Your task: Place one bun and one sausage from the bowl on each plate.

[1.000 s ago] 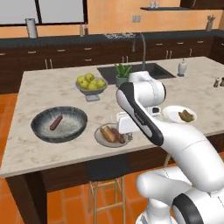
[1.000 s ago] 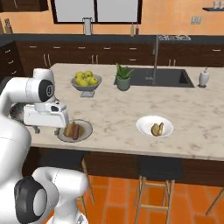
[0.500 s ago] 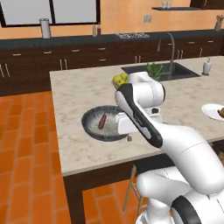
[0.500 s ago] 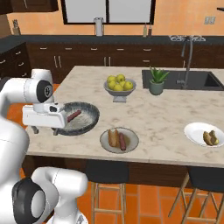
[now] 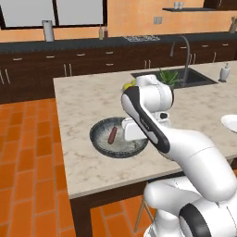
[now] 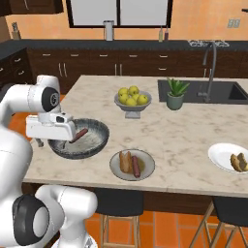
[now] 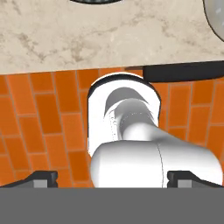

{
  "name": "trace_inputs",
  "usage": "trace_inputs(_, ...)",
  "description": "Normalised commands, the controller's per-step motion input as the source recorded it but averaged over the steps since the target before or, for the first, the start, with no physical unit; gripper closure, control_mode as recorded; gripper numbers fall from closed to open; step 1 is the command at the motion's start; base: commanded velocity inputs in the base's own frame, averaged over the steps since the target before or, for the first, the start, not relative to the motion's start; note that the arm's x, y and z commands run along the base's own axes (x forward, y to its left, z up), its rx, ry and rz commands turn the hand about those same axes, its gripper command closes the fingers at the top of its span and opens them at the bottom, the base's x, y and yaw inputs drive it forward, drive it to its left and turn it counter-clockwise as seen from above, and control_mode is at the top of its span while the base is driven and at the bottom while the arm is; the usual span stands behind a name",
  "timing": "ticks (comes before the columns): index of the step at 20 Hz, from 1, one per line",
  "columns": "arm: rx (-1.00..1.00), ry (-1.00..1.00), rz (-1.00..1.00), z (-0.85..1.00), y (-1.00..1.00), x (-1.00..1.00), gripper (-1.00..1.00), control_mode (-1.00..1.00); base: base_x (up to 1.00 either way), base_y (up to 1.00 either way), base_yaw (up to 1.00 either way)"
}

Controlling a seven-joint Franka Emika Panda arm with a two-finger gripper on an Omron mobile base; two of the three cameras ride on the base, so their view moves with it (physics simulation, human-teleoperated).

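I have the bowl (image 6: pixel 80 139) near the left end of the worktop (image 6: pixel 184 131), dark outside, pale and speckled inside, with a single reddish sausage (image 6: pixel 80 134) lying in it and no bun that I can see. Over the last second the base has driven left along the worktop, so the bowl has come from the side of my views to right in front of the arm; the things themselves have not moved. I read that as lining up for the last sausage.

The tool (image 7: pixel 112 177) stands wide and empty, its tips far apart. Just right of the bowl, the greyish-beige plate (image 6: pixel 132 164) carries a bun and a sausage. The white plate (image 6: pixel 229 157), far right, holds a bun only, so it wants that sausage.
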Motion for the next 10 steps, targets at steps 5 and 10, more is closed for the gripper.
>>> trace_inputs(5,0.00,-0.10,-0.01,0.07,0.35,0.53,-1.00,-1.00,0.08,0.04,-0.01)
trace_inputs(10,-0.01,-0.12,-0.02,0.07,0.47,1.00,-1.00,-1.00,0.00,0.00,0.00)
